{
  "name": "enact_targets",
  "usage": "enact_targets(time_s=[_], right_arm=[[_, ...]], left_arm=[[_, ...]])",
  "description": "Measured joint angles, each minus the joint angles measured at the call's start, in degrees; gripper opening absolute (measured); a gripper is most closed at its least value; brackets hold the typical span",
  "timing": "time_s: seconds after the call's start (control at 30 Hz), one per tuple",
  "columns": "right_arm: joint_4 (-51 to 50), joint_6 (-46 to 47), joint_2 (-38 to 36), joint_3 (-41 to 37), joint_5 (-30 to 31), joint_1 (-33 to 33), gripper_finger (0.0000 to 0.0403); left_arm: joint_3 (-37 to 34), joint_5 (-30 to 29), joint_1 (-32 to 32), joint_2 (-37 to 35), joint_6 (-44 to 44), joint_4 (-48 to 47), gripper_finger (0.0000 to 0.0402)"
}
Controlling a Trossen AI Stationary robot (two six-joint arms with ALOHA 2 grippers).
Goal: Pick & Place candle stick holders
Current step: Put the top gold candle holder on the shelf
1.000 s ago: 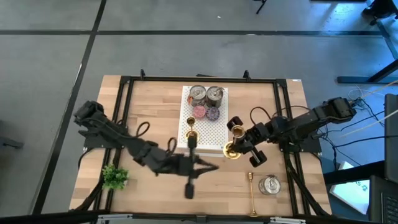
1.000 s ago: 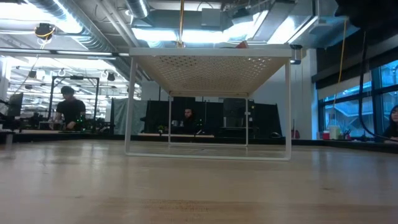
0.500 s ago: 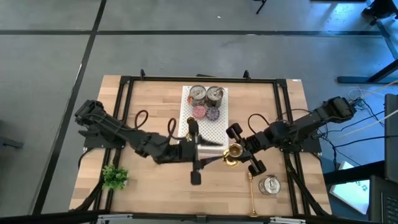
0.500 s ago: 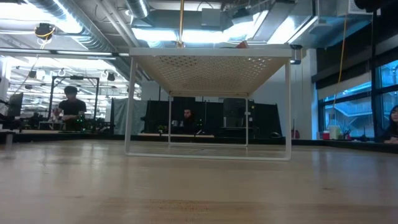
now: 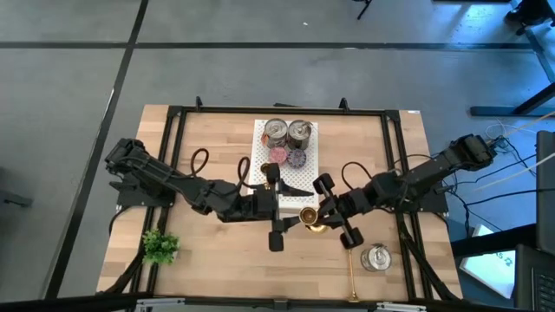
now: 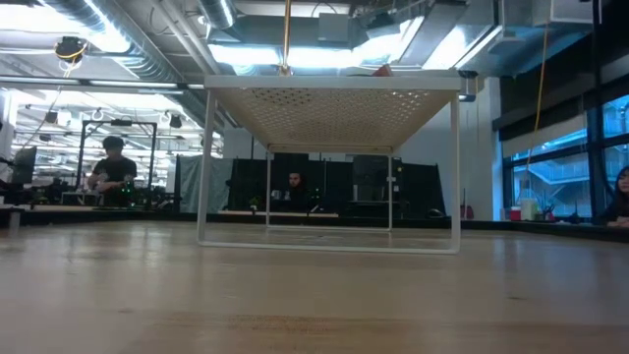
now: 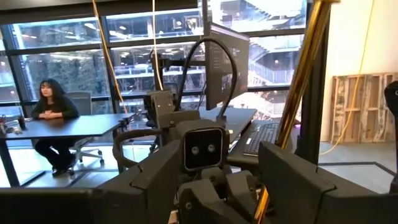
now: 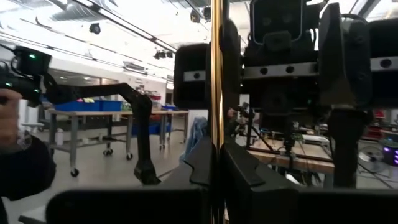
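While our right claw (image 5: 323, 214) pinches a candle stick holder (image 5: 309, 217) mid-worktop, facing the half-spread left claw (image 5: 279, 211), we risk dropping it if the right lets go too soon.
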Motion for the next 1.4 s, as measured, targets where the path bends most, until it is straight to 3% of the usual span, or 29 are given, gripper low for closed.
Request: enact_targets(time_s=[0.53,0.67,0.9,1.1,1.4], right_arm=[[-0.03,-0.88,-0.02,0.02,1.79,0.67,0.0015],[-0.28,-0.89,0.0,0.02,1.71,0.8,0.0015],[-0.4,-0.88,0.0,0.02,1.71,0.77,0.0015],[-0.88,-1.33,0.0,0.02,3.29,0.74,0.0015],[-1.1,-1.54,0.0,0.02,3.69,0.74,0.0015]], left_arm=[[-0.04,1.03,-2.76,-1.67,1.47,-10.5,0.0209],[-0.02,2.16,-3.67,-2.29,2.16,-8.08,0.0207],[-0.02,-1.11,-3.02,-2.27,3.0,-6.98,0.0204],[-0.02,3.26,-0.85,-1.23,1.47,-4.14,0.0207],[-0.15,3.56,-0.38,-0.94,1.3,-2.91,0.0187]])
